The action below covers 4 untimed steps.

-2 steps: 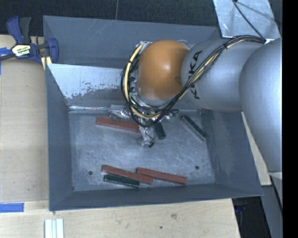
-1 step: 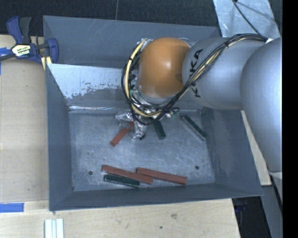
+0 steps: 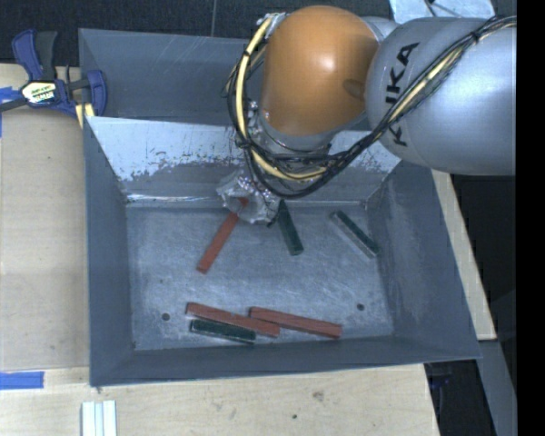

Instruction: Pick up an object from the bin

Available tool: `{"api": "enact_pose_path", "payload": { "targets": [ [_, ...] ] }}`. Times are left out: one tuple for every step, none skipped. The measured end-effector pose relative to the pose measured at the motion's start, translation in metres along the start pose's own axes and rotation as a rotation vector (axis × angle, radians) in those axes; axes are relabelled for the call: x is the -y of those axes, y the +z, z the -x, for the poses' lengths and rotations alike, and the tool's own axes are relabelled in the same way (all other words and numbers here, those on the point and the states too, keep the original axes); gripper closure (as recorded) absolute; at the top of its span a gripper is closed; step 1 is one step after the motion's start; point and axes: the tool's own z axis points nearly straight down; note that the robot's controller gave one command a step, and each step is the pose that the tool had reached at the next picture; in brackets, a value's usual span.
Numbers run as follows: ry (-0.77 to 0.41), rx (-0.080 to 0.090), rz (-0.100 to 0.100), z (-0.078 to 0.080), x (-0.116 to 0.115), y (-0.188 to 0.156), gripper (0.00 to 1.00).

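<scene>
Six flat, narrow sticks lie on the floor of the grey metal bin [image 3: 107, 271]. All of them are straight strips with blunt ends and a matte surface. The floor of the bin is dull and speckled with fine scratches, and the back wall is paler, with dark scrape marks along its lower edge.

My claw [image 3: 247, 202] hangs near the back wall, a little left of the middle, under the smooth, shiny orange cover [image 3: 313, 66] of my wrist and the loop of yellow and black cables [image 3: 242, 89]. It is a small piece of pale metal, and directly below it is the upper end of the slanted red-brown stick [image 3: 216, 245], which runs down and to the left over the floor. If my claw is spread or pressed together, I cannot tell, and I also cannot tell if it touches this stick.

Just to the right of my claw lies the dark green stick [image 3: 290, 232], almost upright in the view. Further right, near the side wall, lies the grey-green stick [image 3: 356, 234].

Well apart, along the front wall, the left red-brown stick [image 3: 229, 318] and the right red-brown stick [image 3: 297, 323] lie nearly end to end, and the short dark green stick [image 3: 222, 331] lies just beside them.
</scene>
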Motion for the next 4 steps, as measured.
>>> {"api": "enact_pose_path", "payload": {
  "targets": [
    [0.002,-0.001,0.002,0.000,0.000,0.001,0.00],
    [0.190,-0.007,0.006,-0.002,0.003,0.128,0.00],
    [0.190,0.000,0.001,0.000,0.005,0.123,1.00],
    [-0.209,0.000,-0.003,-0.065,-0.023,-0.023,1.00]
  ]
}}
